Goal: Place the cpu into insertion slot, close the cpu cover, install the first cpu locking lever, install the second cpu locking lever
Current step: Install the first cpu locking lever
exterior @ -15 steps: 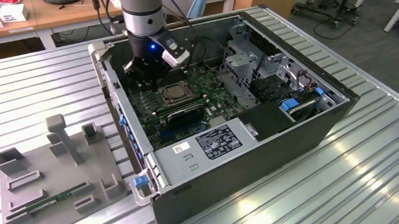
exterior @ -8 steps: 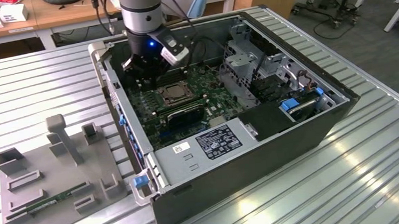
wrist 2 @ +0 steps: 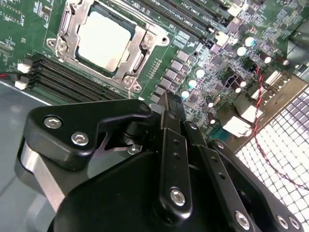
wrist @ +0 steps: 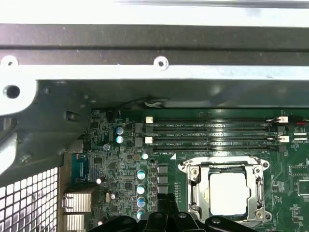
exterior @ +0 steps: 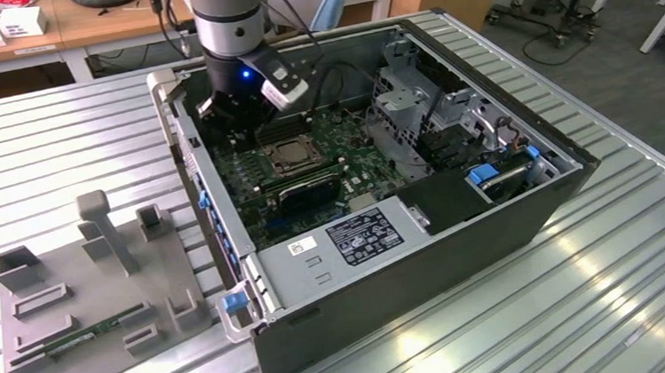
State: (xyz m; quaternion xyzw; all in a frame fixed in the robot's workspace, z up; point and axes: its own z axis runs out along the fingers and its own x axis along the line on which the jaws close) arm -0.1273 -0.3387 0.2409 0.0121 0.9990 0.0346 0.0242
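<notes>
A desktop computer case (exterior: 433, 259) lies open on its side on a ribbed metal surface (exterior: 625, 288). The robot arm (exterior: 227, 17) reaches down into the case from above, over the green motherboard (exterior: 347, 141).

The claw (wrist 2: 170, 102) hangs just above the board with its two black fingers pressed together and nothing between them. It touches nothing. Its tip is near the socket but clear of it, beside the long black memory slots (wrist: 212, 135).

The cpu (wrist 2: 104, 41), a pale silvery-tan square, sits flat in the insertion slot (exterior: 267, 160) near the middle of the board. The cpu cover (wrist: 225, 167), a thin silvery frame, lies down flat around the chip, whose top shows through the square cut-out. Thin metal parts run along the sides of the socket, but I cannot tell whether the locking levers are latched.

In the second wrist view, a twisted red and black wire (wrist 2: 260, 96) runs across the board well away from the chip, toward a perforated metal wall (wrist 2: 285, 145) of the case.

On the exterior view's left, apart from the case, a grey moulded tray (exterior: 68, 305) with upright blocks rests on the surface. A green memory stick (exterior: 83, 335) lies in one of its grooves.
</notes>
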